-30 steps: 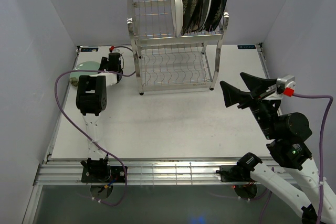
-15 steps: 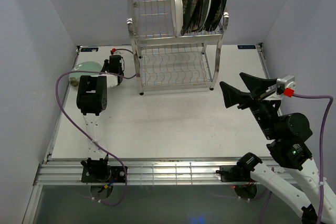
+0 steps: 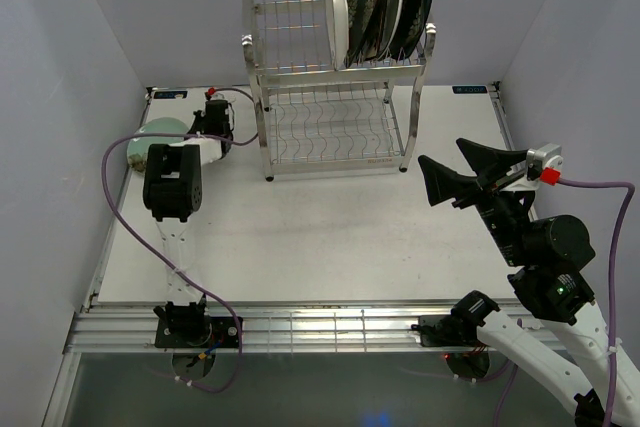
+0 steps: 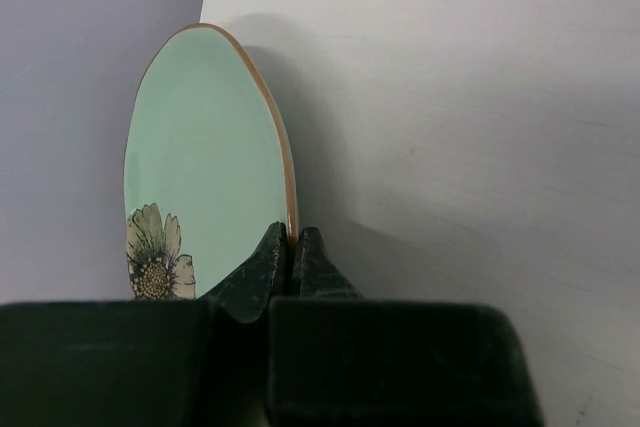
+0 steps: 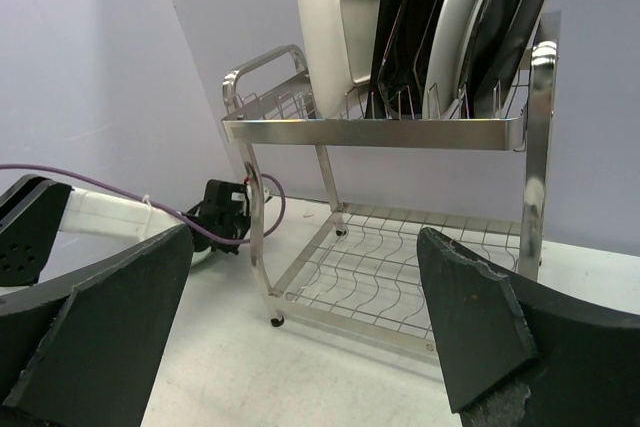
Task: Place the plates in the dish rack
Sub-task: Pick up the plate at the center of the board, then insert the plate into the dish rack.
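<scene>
Far over on the left side of the white surface (image 3: 330, 237), close to the wall (image 3: 60, 97), the left gripper (image 4: 291, 243) is pinched tight on the rim of the pale green plate (image 4: 200, 147). This plate has a thin orange edge and a flower painted on it. The two fingers (image 4: 318, 262) squeeze the rim, one on each side.

At the back of the surface stands the shiny dish rack (image 3: 335, 127). Its top shelf holds plates standing up on their edges, all at the right end. A white rectangular plate (image 3: 336, 12) is on the left. Next to it, dark plates (image 3: 375, 2) and a round white plate (image 5: 455, 27) are packed close together.

The right gripper (image 5: 305, 237) hangs above the right side of the surface, well apart from the rack. Its fingers are spread wide.
</scene>
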Robot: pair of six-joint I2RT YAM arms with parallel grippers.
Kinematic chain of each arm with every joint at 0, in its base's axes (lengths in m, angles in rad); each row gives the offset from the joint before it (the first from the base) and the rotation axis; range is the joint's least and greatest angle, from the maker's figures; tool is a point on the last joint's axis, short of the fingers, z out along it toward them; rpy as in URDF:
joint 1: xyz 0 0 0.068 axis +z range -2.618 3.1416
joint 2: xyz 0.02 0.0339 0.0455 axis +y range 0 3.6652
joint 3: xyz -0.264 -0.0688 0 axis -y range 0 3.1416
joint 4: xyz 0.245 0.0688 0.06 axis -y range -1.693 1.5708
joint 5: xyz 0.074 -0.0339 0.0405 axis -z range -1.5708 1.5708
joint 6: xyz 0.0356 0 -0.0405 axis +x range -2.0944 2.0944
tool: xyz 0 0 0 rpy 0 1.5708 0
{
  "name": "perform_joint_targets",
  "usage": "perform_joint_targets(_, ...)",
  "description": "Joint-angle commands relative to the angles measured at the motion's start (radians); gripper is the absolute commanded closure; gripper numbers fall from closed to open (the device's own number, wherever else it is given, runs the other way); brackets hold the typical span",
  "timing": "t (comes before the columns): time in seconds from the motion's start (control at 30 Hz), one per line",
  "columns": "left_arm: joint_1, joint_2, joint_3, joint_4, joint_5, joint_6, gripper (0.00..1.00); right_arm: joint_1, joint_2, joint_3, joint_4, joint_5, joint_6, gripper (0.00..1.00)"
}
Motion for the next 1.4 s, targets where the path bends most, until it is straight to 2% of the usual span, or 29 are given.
perform_joint_targets(0.0,0.007,-0.129,0.096,-0.113,0.095,-0.192,1.00,0.001,-0.003,0.005,0.056,-0.011,0.009,0.02)
perform_joint_targets(0.07,0.007,-0.146,0.160,-0.206,0.137,-0.258,1.00,0.001,0.000,0.005,0.058,-0.012,0.007,0.02)
perform_joint_targets(0.27,0.007,-0.224,0.272,-0.329,0.236,-0.398,1.00,0.001,-0.008,0.004,0.058,-0.015,0.010,0.02)
perform_joint_targets(0.73,0.007,-0.424,0.461,-0.490,0.420,-0.623,1.00,0.001,-0.005,0.007,0.058,-0.026,0.013,0.02)
perform_joint_targets(1.07,0.007,-0.671,0.469,-0.486,0.495,-0.794,1.00,0.001,-0.006,0.007,0.058,-0.034,0.016,0.02)
perform_joint_targets(1.17,0.007,-0.772,0.429,-0.441,0.581,-0.861,1.00,0.001,-0.003,0.005,0.058,-0.035,0.016,0.02)
perform_joint_targets(1.3,0.007,-0.904,0.290,-0.332,0.716,-0.970,1.00,0.001,0.000,0.007,0.059,-0.044,0.018,0.02)
perform_joint_targets(1.33,0.007,-0.972,0.262,-0.281,0.804,-1.020,1.00,0.001,-0.003,0.007,0.061,-0.047,0.020,0.02)
perform_joint_targets(1.37,0.007,-0.973,0.262,-0.272,0.816,-1.021,1.00,0.001,-0.003,0.007,0.061,-0.047,0.020,0.02)
